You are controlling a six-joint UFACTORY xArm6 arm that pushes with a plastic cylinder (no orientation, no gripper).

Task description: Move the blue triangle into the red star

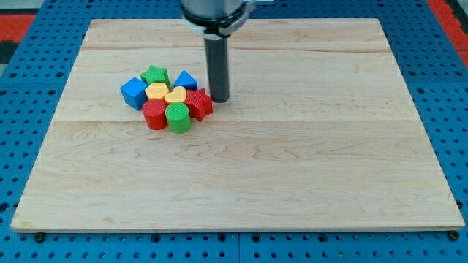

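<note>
The blue triangle (186, 79) sits at the upper right of a tight cluster of blocks on the wooden board (292, 168). The red star (199, 104) lies just below it, at the cluster's right edge, touching or nearly touching it. My tip (219, 99) stands on the board just right of the red star and to the lower right of the blue triangle, very close to both.
The cluster also holds a green star (155, 74), a blue cube (134, 93), a yellow hexagon (157, 92), a yellow heart (175, 95), a red cylinder (154, 115) and a green cylinder (178, 117). Blue pegboard (29, 146) surrounds the board.
</note>
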